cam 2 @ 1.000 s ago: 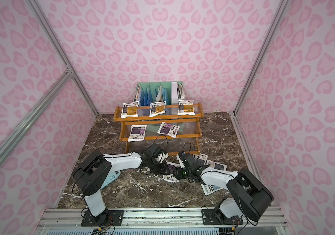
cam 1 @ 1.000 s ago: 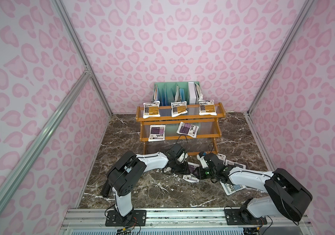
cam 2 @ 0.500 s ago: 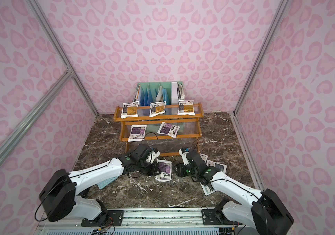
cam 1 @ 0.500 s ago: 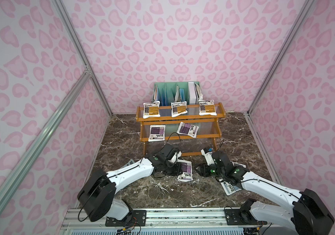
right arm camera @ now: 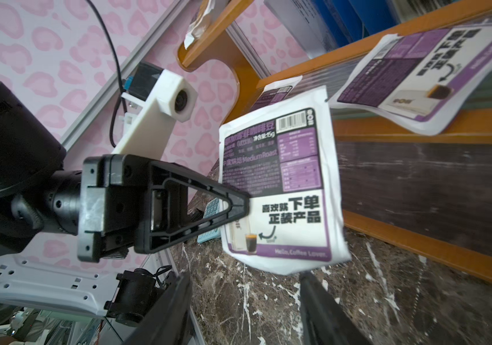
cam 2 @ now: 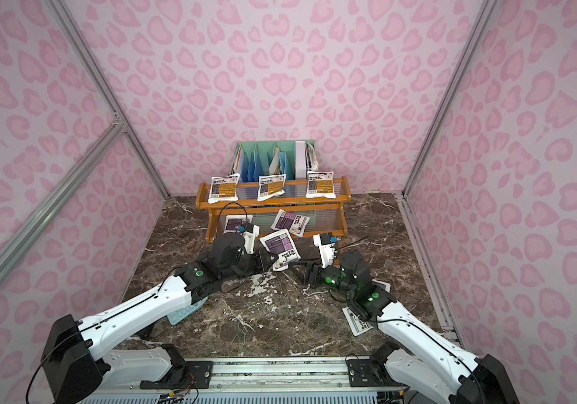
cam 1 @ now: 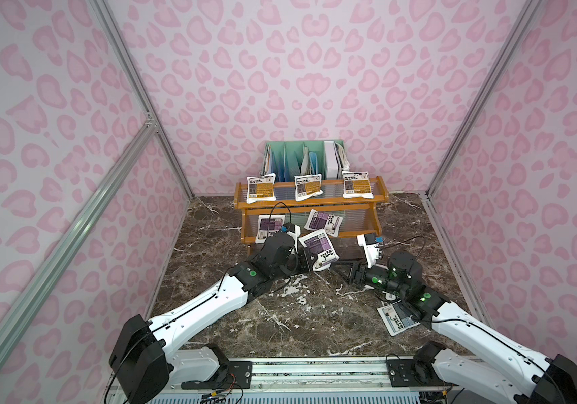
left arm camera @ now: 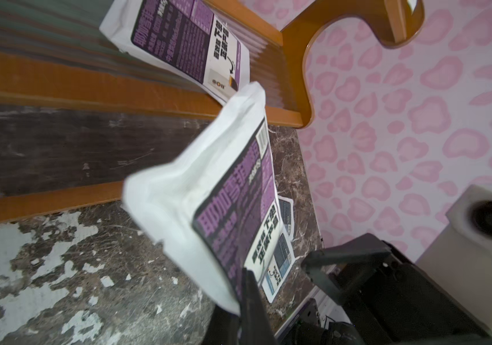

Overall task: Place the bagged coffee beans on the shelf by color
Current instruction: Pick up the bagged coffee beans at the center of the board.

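— Just in front of the shelf [cam 1: 309, 202], above the table [cam 1: 280, 314], the left tool [cam 1: 314, 264] pinches a purple pouch [cam 1: 318, 246] by a lower corner, lifted clear.
— And the right tool [cam 1: 342, 272]?
— It sits just beside that pouch, jaws apart, holding nothing.
— What's shelved?
— Three orange pouches [cam 1: 260, 188] on the top tier and two purple pouches [cam 1: 323, 221] on the middle tier. A grey-blue pouch [cam 1: 397, 318] lies on the table, apart from the shelf.

A flat white pouch with a purple label block [left arm camera: 209, 194] fills the centre of the frame, its near edge pinched in the black left gripper [left arm camera: 245, 276]. Behind it, a second purple-labelled white pouch [left arm camera: 185, 38] lies on the clear ribbed tier of the orange-brown wooden rack [left arm camera: 295, 59], overhanging the front rail.
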